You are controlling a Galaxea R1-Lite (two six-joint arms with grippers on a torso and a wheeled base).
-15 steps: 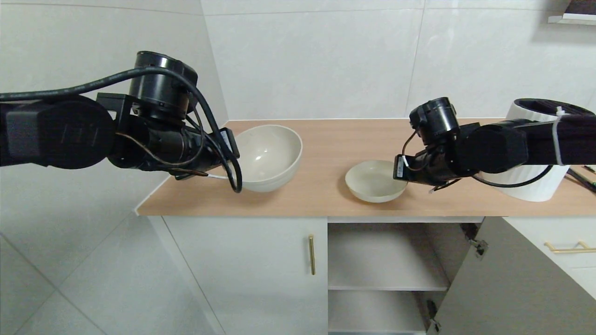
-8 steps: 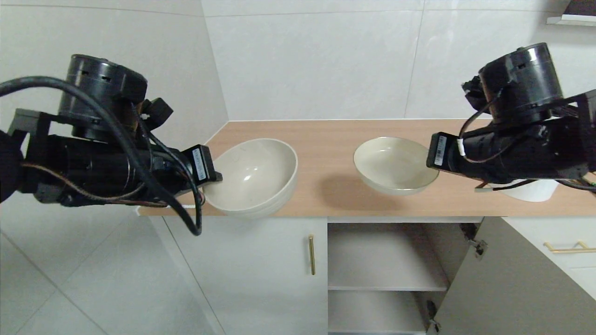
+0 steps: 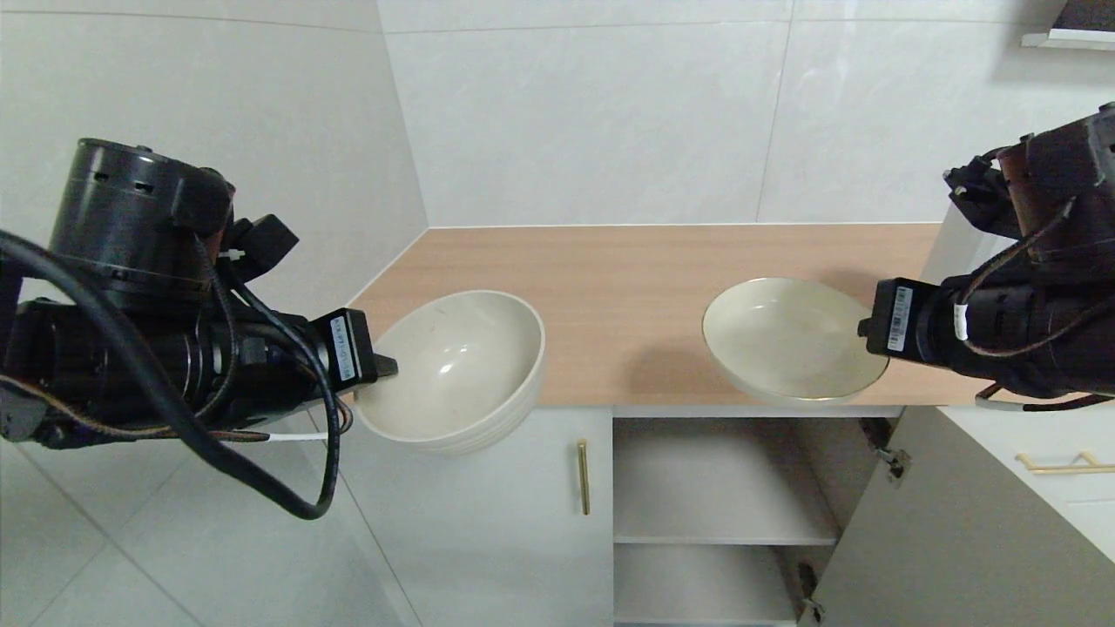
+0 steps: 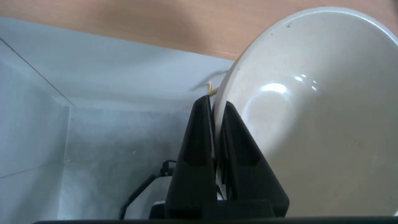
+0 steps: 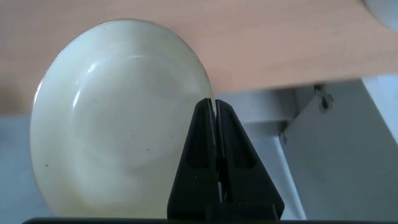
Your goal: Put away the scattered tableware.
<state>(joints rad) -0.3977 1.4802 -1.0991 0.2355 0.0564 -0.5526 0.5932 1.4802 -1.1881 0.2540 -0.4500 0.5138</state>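
Observation:
My left gripper [image 3: 383, 367] is shut on the rim of a deep cream bowl [image 3: 457, 370], held in the air past the wooden counter's [image 3: 627, 261] front left corner. In the left wrist view the gripper [image 4: 214, 121] pinches the bowl [image 4: 311, 112] by its edge. My right gripper [image 3: 869, 327] is shut on the rim of a shallow cream dish [image 3: 788, 335], held above the counter's front edge. The right wrist view shows that gripper [image 5: 215, 118] clamping the dish [image 5: 118, 118] at its rim.
Below the counter the cabinet [image 3: 714, 488] stands with its right door [image 3: 949, 522] swung open, showing two bare shelves. The left door [image 3: 488, 514] with a brass handle [image 3: 583, 476] is closed. A drawer with a brass handle [image 3: 1067, 464] sits at the far right.
Both arms have lifted their dishes off the counter and drawn them back toward me, the bowl to the counter's front left corner and the dish to its front edge.

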